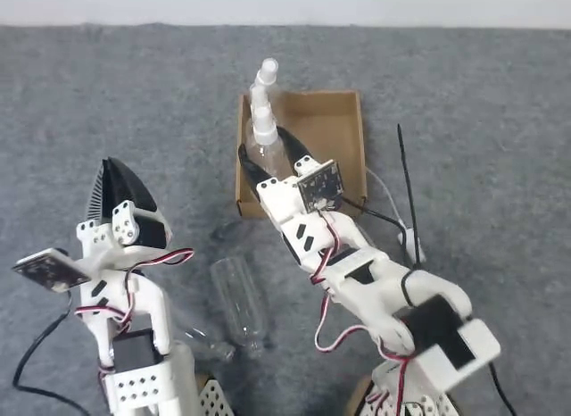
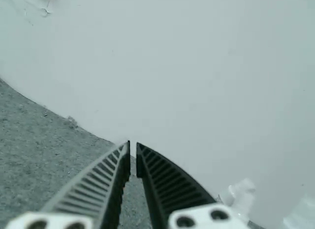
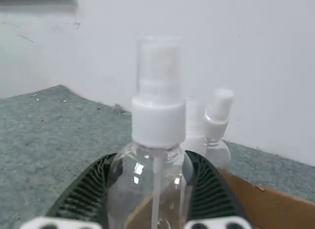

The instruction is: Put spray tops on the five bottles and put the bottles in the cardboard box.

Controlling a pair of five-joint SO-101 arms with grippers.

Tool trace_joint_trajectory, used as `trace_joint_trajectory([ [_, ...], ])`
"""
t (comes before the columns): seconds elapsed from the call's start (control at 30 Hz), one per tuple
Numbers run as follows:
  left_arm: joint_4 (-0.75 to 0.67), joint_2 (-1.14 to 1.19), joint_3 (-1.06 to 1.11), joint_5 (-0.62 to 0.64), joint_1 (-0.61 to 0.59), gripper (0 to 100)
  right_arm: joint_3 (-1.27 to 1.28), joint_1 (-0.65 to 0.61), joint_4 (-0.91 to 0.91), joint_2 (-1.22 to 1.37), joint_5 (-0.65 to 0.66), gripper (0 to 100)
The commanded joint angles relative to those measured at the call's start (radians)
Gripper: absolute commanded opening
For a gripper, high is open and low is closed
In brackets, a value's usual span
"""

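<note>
Right claw (image 1: 268, 150) (image 3: 150, 162): clamped round the belly of a capped bottle (image 1: 265, 126) (image 3: 157, 121), jaws spread only as wide as the bottle.
Bottle axis: upright, spray top pointing up and sticking out above your fingers.
Cardboard box (image 1: 332, 139) (image 3: 261, 204): right under and ahead of the claw. You're hanging over its near left part, and the bare floor lies off to the claw's left.
Neighbours: two more topped bottles (image 1: 263, 84) (image 3: 216, 121) stand just past your fingertips, really close to the one you're holding. Can't tell if they touch.
My take: it's a straight drop and let go. The risk is bumping that pair on the way down, so shade toward the open side.
Left claw (image 1: 108, 164) (image 2: 133, 146): pinched together, nothing in it, raised and well apart from the box.
Bare bottle (image 1: 239, 300): on its side behind your right claw, between the two arms, no top on it yet.
</note>
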Motion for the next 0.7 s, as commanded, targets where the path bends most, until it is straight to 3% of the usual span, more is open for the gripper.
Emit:
trace_joint_trajectory([
  [0.0,-0.018,-0.023,-0.013,-0.012,-0.003,1,-0.060,-0.004,-0.056,0.016,-0.003,1.0],
  [0.57,-0.017,-0.023,-0.013,-0.012,-0.003,1,-0.141,-0.005,-0.133,0.234,-0.003,0.9],
  [0.67,-0.017,-0.023,-0.013,-0.012,-0.003,1,-0.147,-0.004,-0.137,0.266,0.052,0.9],
])
